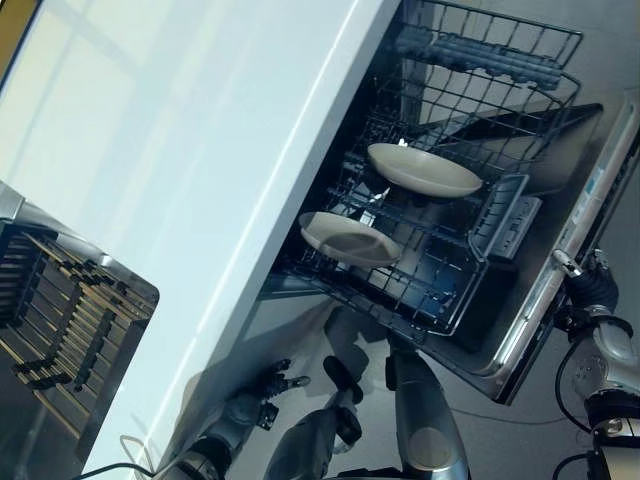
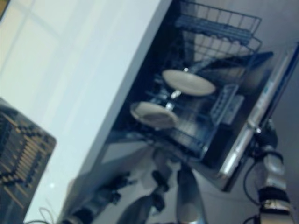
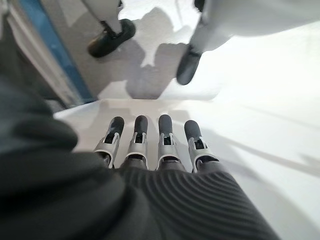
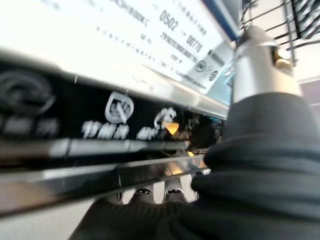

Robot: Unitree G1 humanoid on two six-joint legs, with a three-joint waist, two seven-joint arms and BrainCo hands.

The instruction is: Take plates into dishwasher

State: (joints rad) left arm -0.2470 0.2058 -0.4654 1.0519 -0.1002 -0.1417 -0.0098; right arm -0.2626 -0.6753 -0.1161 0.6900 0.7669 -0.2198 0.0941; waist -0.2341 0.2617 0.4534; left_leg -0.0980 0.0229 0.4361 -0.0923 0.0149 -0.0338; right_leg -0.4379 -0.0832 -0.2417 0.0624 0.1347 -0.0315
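Reaching from the lower right, the robot's right hand [image 1: 588,283] sits at the outer edge of the lowered dishwasher door [image 1: 560,270]; in its wrist view the fingers [image 4: 172,194] tuck under the door's metal rim and its thumb [image 4: 260,60] rises above the edge, but whether they actually clasp the rim cannot be told. The left hand [image 1: 262,392] hangs low beside the white counter [image 1: 200,200], well apart from the dishwasher, its fingers [image 3: 165,137] straight and side by side, holding nothing. Beyond the right hand, across the door, the wire rack [image 1: 480,130] is pulled out. Two pale plates rest in it: the nearer plate [image 1: 348,238] toward the counter side, the farther plate [image 1: 424,169] just behind it, deeper in the rack. Neither hand touches a plate.
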